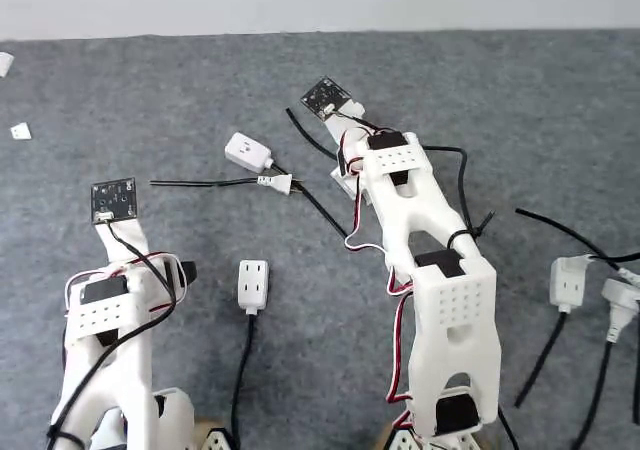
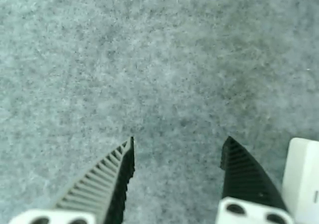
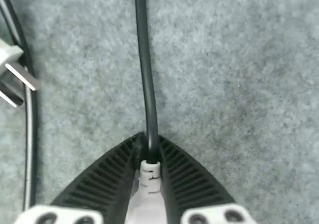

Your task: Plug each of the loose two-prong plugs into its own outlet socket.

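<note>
Left pincer [image 2: 180,143]: spread wide, holding nothing, over the grey bench [image 2: 149,59]; an outlet [image 2: 303,179] sits just beside one finger.
Right pincer [image 3: 148,140]: pressed together on a white plug [image 3: 148,194] at its neck; its black cord [image 3: 144,59] runs out past the tips.
Second plug [image 3: 20,74]: loose on the bench, prongs bare, near the right pincer.
Left arm [image 1: 110,320]: folded at the near edge.
Right arm [image 1: 420,230]: stretched toward mid-bench.

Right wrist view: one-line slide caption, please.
Right tool shut on a white cord end, its black cord running off over grey carpet; a loose two-prong plug lies nearby.
</note>
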